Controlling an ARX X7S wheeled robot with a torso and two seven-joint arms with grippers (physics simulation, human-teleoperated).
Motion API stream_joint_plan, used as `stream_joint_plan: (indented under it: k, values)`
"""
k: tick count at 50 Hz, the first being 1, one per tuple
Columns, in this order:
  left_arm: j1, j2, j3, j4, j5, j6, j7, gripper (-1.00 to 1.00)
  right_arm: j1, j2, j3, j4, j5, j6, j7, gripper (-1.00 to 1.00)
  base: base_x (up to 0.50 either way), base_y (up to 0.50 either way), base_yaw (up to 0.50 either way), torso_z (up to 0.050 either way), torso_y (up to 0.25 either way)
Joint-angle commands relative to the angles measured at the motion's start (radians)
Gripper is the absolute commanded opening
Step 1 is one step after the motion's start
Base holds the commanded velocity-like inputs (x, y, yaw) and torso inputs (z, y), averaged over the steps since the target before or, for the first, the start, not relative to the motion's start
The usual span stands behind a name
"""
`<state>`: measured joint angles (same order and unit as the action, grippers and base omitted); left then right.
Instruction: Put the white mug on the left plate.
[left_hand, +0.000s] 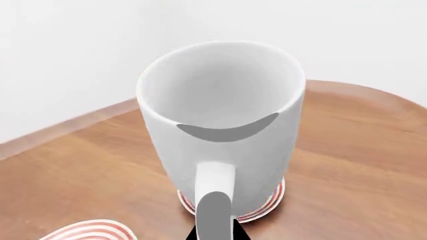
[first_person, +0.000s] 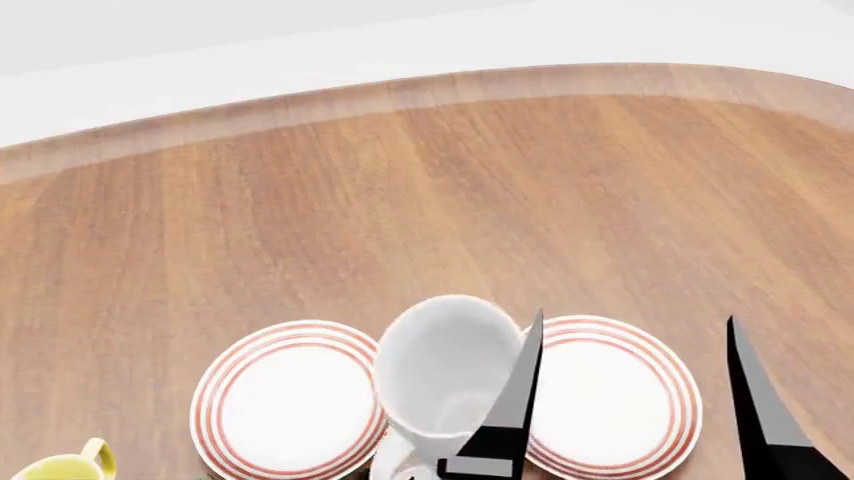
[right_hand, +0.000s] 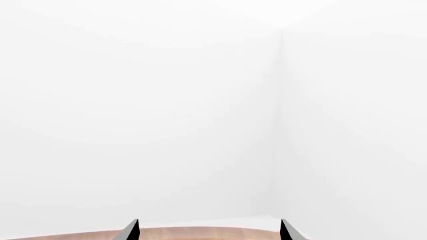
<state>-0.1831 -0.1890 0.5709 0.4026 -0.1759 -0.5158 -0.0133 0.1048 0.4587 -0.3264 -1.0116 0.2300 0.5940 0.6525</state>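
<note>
White and glossy, the white mug (first_person: 447, 370) sits between the two red-ringed plates close to the table's (first_person: 400, 200) near edge. From the head view its body overlaps the inner rim of the left plate (first_person: 287, 400) and the rim of the right plate (first_person: 601, 400), mouth upward. Whether its base rests on anything cannot be told. In the left wrist view the mug (left_hand: 220, 115) fills the middle with its loop handle facing the camera. The dark tips of the left end effector (left_hand: 215, 235) show pressed against either side of that handle, so it appears clamped on the handle. A striped plate rim peeks out behind the mug's base, and which plate that is cannot be told. The right end effector (first_person: 634, 320) hangs over the right plate just beside the mug, its two black fingers spread wide with nothing between them. The right wrist view shows the same gap (right_hand: 210, 222). A yellow-handled mug (first_person: 67, 465) sits at the near edge beyond the left plate. Bare wood runs from the plates to the curved far edge.
</note>
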Motion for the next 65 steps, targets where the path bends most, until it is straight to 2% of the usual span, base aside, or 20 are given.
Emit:
stream_joint_plan:
  k: [1,24,34,50,65]
  values:
    - [-0.052,-0.001,-0.086,-0.018,-0.047,-0.014,-0.017,-1.0,0.007,0.008,-0.008,-0.003,0.009,0.002,0.013,1.0,0.0,0.0,0.0,0.0,0.0]
    - [-0.213,0.03,-0.238,-0.201,-0.082,0.006,-0.083,-1.0,0.005,0.027,-0.004,-0.009,0.026,-0.006,0.033,1.0,0.0,0.0,0.0,0.0,0.0]
    - [-0.296,0.047,-0.275,-0.34,-0.074,0.045,-0.109,-1.0,0.005,0.034,-0.009,0.0,0.029,-0.017,0.04,1.0,0.0,0.0,0.0,0.0,0.0]
    - [-0.4,0.073,-0.275,-0.59,-0.032,0.126,-0.148,-1.0,0.01,0.044,-0.014,-0.001,0.037,-0.022,0.054,1.0,0.0,0.0,0.0,0.0,0.001]
    - [-0.438,0.092,-0.272,-0.754,-0.026,0.189,-0.171,-1.0,0.012,0.056,-0.016,-0.002,0.047,-0.026,0.066,1.0,0.0,0.0,0.0,0.0,0.0]
